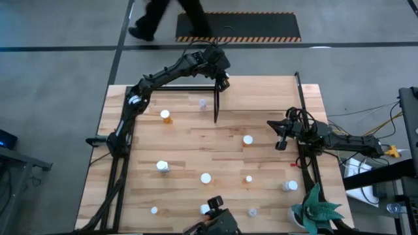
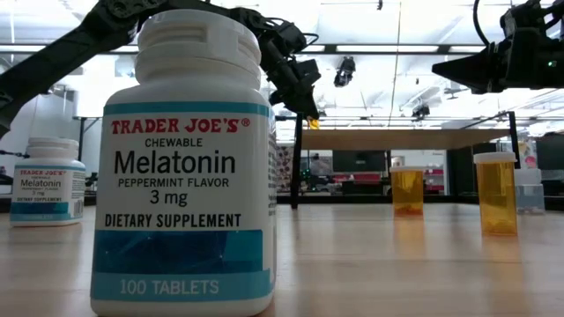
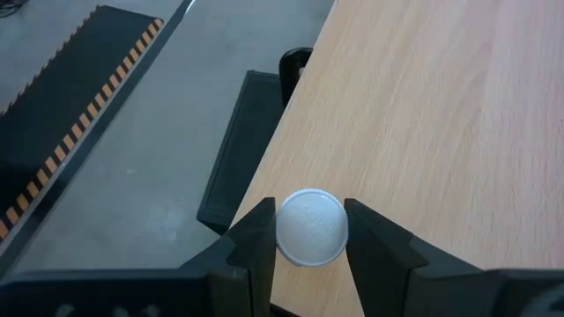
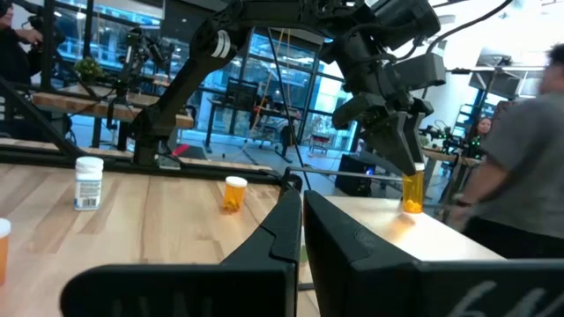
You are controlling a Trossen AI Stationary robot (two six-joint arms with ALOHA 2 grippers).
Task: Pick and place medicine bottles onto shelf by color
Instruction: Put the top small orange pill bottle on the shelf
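Note:
My left gripper (image 1: 222, 81) reaches over the far middle of the table, shut on an orange medicine bottle (image 4: 411, 194) with a white cap (image 3: 310, 228). It holds the bottle over the light-wood shelf (image 3: 423, 106), near the board's edge. In the low view the shelf (image 2: 397, 138) is a raised board on black posts. Other medicine bottles stand on their bases on the table: an orange one (image 1: 166, 116), a clear one (image 1: 202, 102) and several white ones such as (image 1: 248, 139). My right gripper (image 1: 281, 140) waits shut at the table's right side. My left gripper pinches the bottle at its white cap (image 3: 291, 255), one finger (image 3: 256, 238) on each side. The fingers slant down from above. The bottle stays upright, its orange body (image 4: 412, 201) below the fingertips. Its base is at the shelf board; whether it rests there I cannot tell.
A big white melatonin bottle (image 2: 185, 167) fills the near low view, with a smaller one (image 2: 48, 180) to its side and two orange bottles (image 2: 496, 194) farther off. A green plant (image 1: 317, 210) stands at the near right corner. A person (image 4: 520, 167) stands beyond the table.

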